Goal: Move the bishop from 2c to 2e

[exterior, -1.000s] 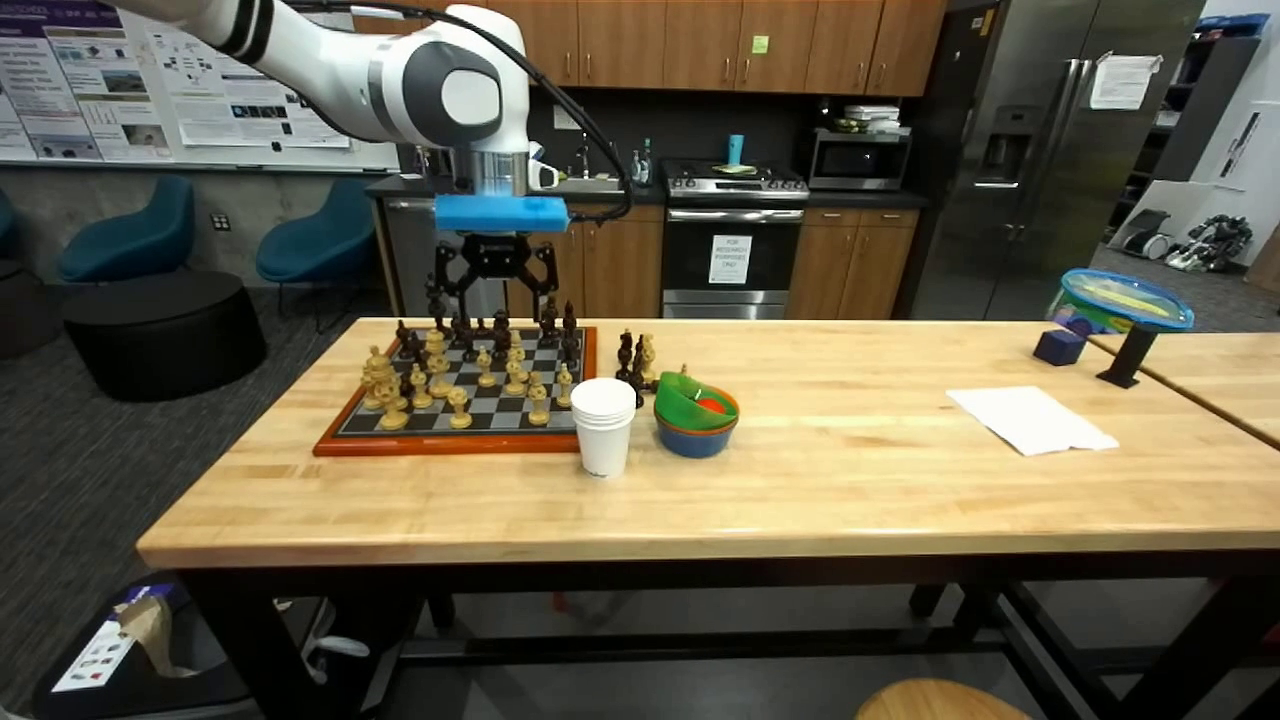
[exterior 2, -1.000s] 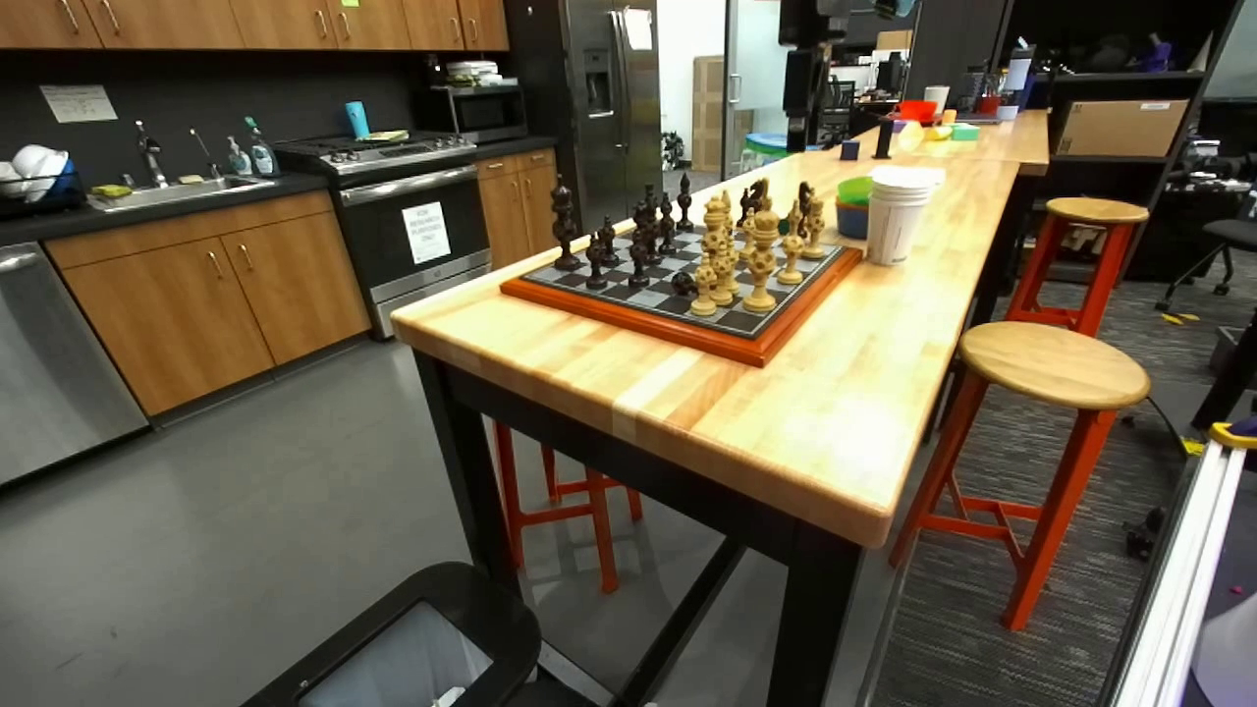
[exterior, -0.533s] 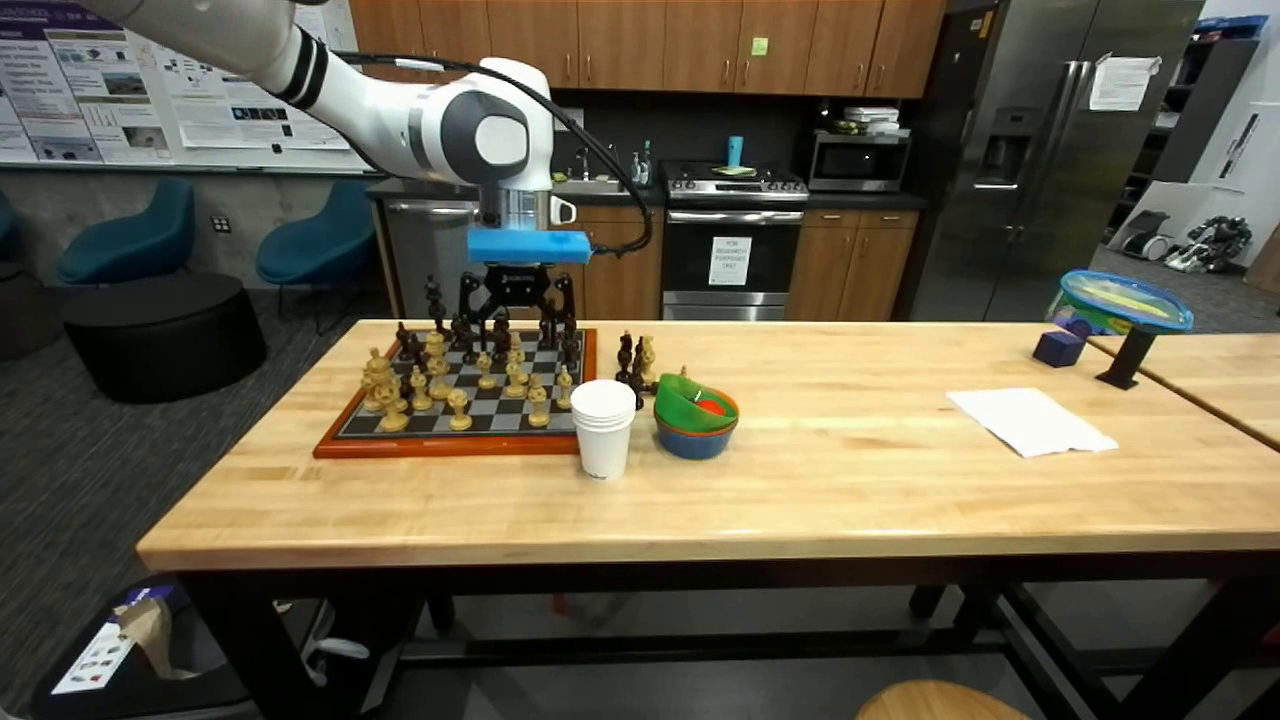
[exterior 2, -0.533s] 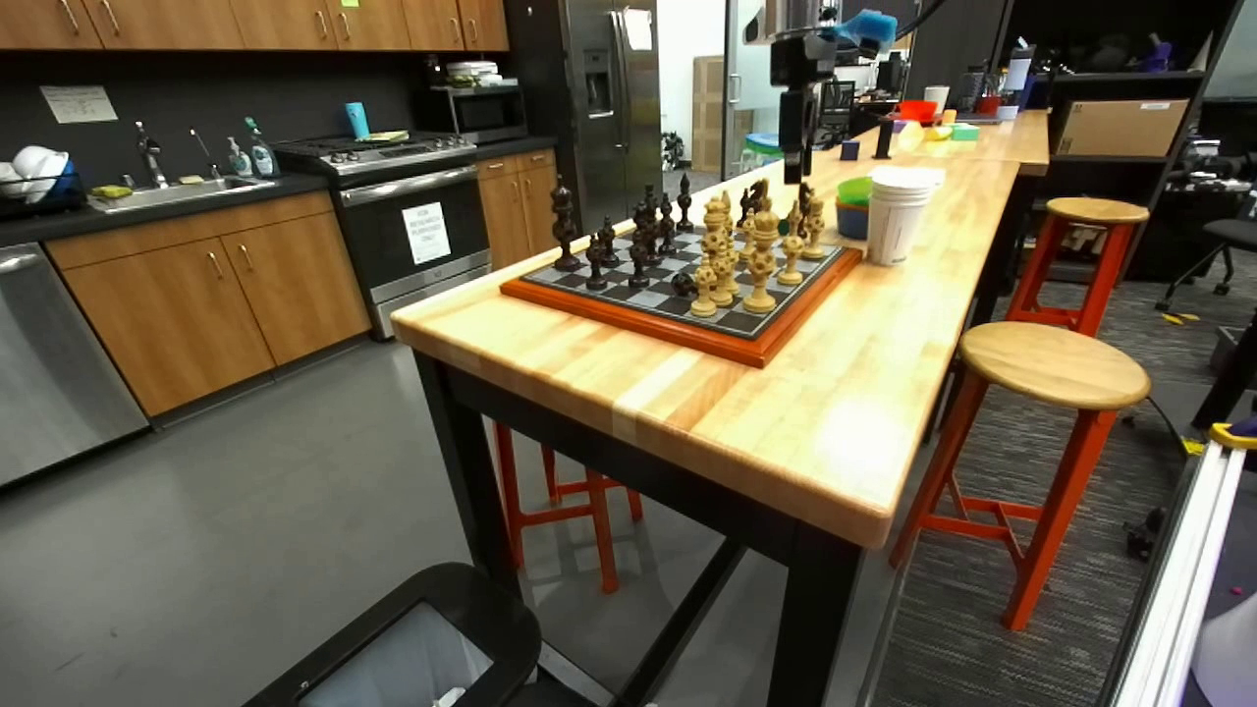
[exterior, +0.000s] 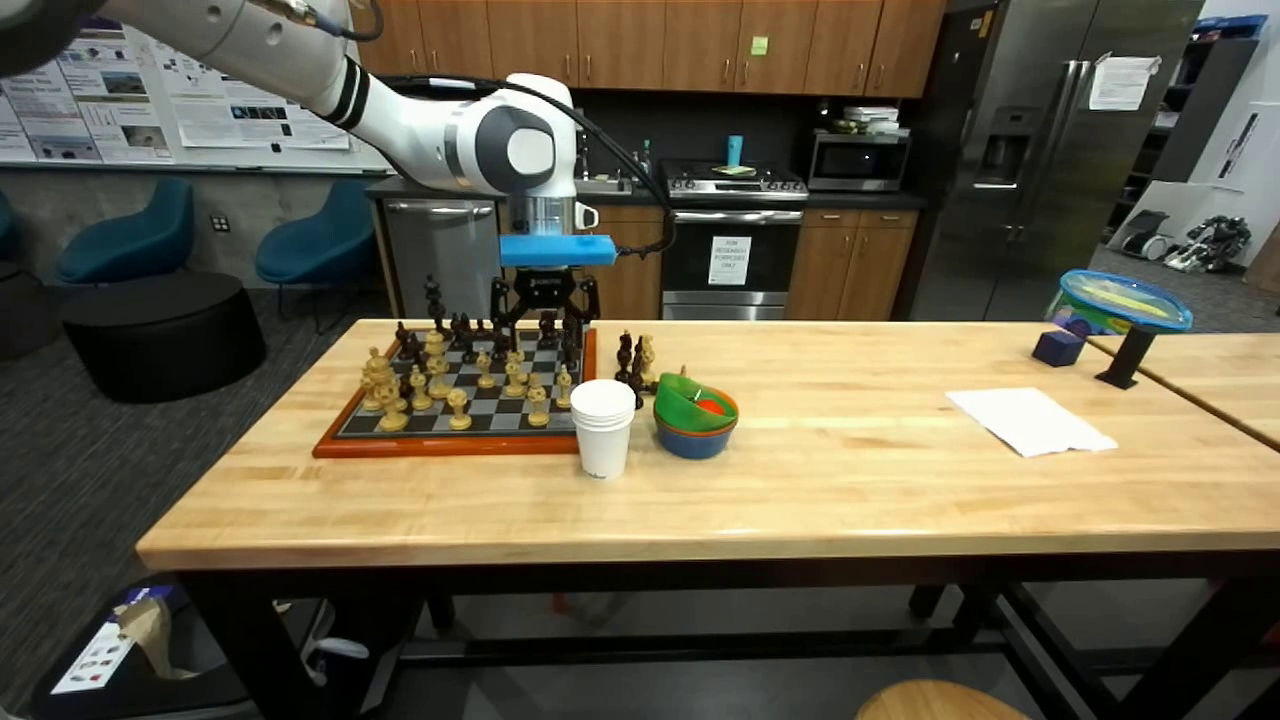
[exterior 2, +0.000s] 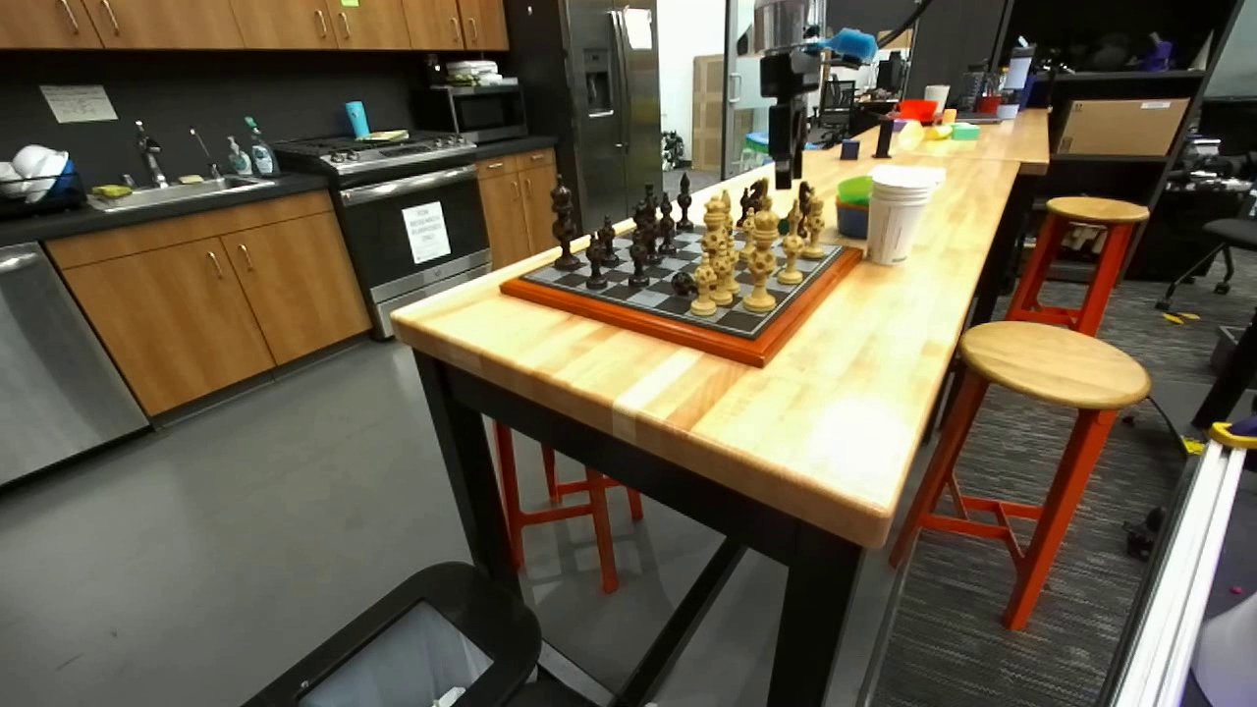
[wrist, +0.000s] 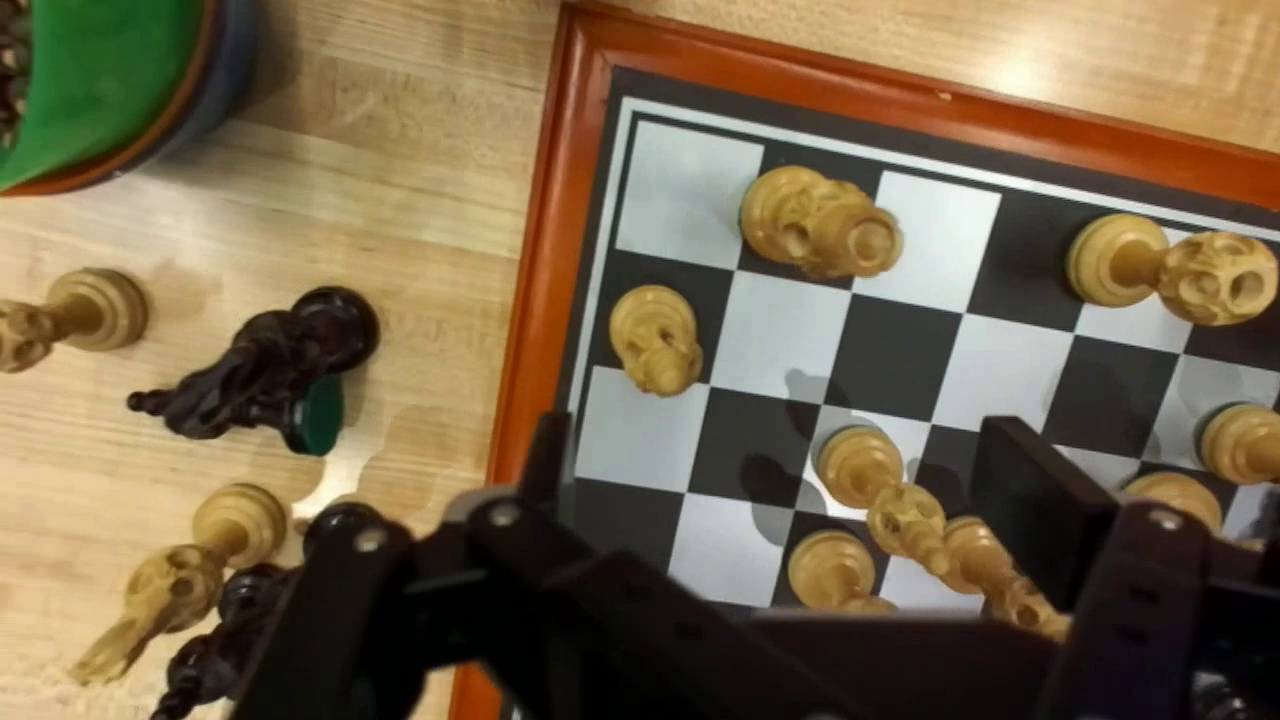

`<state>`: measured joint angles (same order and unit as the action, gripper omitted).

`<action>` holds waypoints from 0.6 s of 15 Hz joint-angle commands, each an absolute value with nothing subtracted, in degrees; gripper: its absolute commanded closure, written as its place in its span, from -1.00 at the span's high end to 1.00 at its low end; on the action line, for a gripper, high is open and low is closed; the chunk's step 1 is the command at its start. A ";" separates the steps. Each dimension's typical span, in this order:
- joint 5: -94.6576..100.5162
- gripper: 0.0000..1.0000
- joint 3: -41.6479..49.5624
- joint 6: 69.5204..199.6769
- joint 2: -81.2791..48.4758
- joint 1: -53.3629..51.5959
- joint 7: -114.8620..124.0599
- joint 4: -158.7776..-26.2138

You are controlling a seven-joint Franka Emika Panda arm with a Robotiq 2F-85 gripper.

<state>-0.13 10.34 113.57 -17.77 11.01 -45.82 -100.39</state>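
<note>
The gripper (wrist: 775,450) hangs over the chessboard (wrist: 780,330), its 2 black fingers (wrist: 1040,510) spread wide and holding nothing. I cannot tell which piece is the bishop; in the wrist view, several pale pieces (wrist: 858,465) stand on the chessboard below, showing between those fingers. They look carved, with smooth round bases and pierced, knobbly heads. Glossy red-brown edging (wrist: 850,88) frames the chessboard's flat black and silvery squares (wrist: 1010,380). Just off the chessboard, on the striped wooden table (wrist: 420,210), 1 dark piece (wrist: 318,415) lies tipped, its round green underside showing.
</note>
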 commanded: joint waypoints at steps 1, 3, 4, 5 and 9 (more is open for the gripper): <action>1.22 1.00 9.23 112.67 -20.81 13.06 -45.47 -96.50; 1.10 1.00 9.10 112.52 -21.86 13.64 -45.48 -95.62; 1.07 1.00 9.03 112.51 -22.32 13.90 -45.45 -95.29; 1.04 1.00 8.98 112.43 -22.78 14.13 -45.34 -95.01; 0.90 1.00 8.65 112.09 -24.07 14.79 -45.33 -94.26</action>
<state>-0.05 9.96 113.44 -22.78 13.46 -45.79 -96.34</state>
